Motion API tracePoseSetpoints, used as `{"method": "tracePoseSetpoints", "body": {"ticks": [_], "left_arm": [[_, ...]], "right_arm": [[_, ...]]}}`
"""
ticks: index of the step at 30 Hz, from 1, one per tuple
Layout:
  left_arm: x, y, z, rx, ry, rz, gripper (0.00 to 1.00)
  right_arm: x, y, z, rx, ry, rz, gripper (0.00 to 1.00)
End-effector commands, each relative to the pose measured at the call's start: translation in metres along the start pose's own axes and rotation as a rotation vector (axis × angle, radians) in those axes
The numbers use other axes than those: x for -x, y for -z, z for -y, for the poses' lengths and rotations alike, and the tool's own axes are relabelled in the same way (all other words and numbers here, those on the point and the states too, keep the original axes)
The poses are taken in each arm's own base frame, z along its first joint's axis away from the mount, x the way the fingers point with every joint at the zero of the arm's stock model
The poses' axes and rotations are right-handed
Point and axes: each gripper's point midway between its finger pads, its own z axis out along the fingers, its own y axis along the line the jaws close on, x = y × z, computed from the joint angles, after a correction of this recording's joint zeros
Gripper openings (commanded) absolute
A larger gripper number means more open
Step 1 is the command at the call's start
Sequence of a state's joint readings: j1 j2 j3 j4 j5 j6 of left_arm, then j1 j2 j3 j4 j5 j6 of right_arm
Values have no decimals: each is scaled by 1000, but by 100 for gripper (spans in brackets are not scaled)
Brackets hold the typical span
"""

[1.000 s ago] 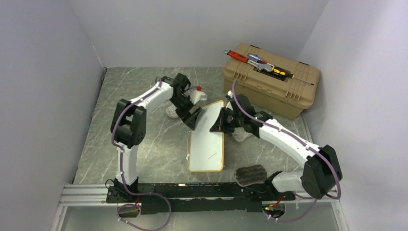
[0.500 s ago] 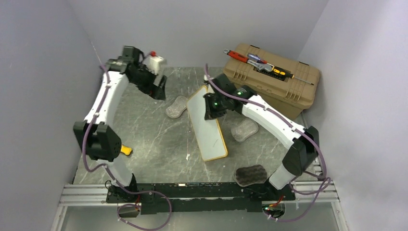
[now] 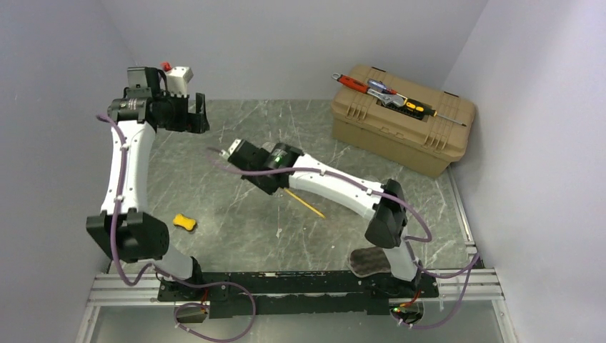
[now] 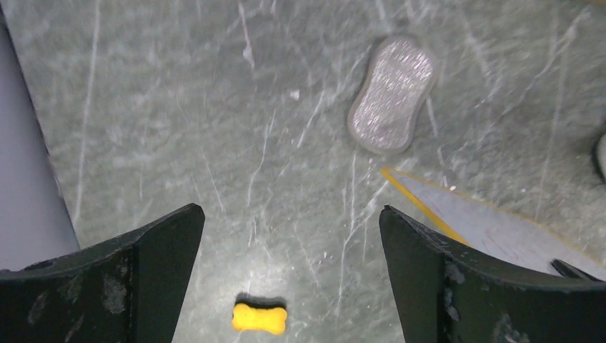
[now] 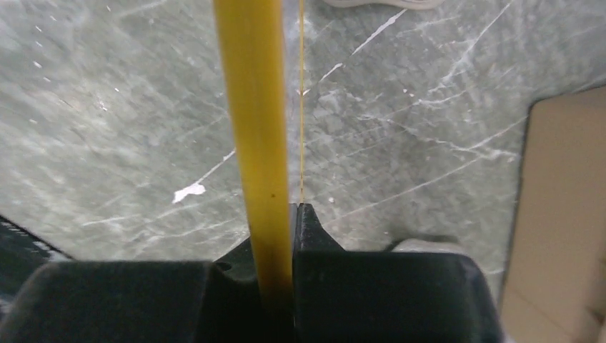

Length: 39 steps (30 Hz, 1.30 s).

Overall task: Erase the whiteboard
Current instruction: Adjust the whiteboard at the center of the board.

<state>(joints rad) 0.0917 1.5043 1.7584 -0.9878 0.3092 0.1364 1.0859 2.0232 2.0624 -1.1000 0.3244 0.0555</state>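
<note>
Flat glossy white whiteboard with thin yellow-orange frame (image 4: 493,229): tipped up on edge near table centre, a thin yellow line from above. Frame edge pinched in right gripper (image 5: 293,214).

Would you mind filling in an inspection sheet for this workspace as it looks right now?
Surface: grey marbled table, streaked with pale marks.
Job's things: whiteboard held on edge, tilted; whether it is wiped clean cannot be told.
Clutter: grey pad, yellow bone-shaped piece, dark sponge by the right base, tan toolbox with hand tools on its lid.
Grippers: left gripper high, jaws wide, empty; right gripper jaws shut on the whiteboard's yellow frame.
Cables: purple cables along both arms; no snag seen.
Surroundings: plain grey walls on three sides.
</note>
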Motion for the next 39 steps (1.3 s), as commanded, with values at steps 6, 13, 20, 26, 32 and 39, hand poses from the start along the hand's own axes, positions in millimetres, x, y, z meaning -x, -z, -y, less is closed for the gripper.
{"method": "tracePoseSetpoints", "body": {"ticks": [6,13,20,26,32,39], "left_arm": [[-53,-32,-25,90,89,-180,100],[-58,-32,-26,106,106,-186,99],[-63,-32,-24,94,111,-192,98],[-68,-34,-20,78,119,-194,98],[-80,-41,-11,24,139,-221,100],[-89,-42,-6,-17,112,-267,99]], "right_arm": [[-14,-18,-38,-196,343,42,0],[-43,-52,-82,-281,580,81,0],[-44,-70,-108,-339,694,216,0],[-60,-93,-108,-418,734,280,5],[-61,-88,-123,-328,631,298,47],[-75,-89,-129,-273,520,270,81]]}}
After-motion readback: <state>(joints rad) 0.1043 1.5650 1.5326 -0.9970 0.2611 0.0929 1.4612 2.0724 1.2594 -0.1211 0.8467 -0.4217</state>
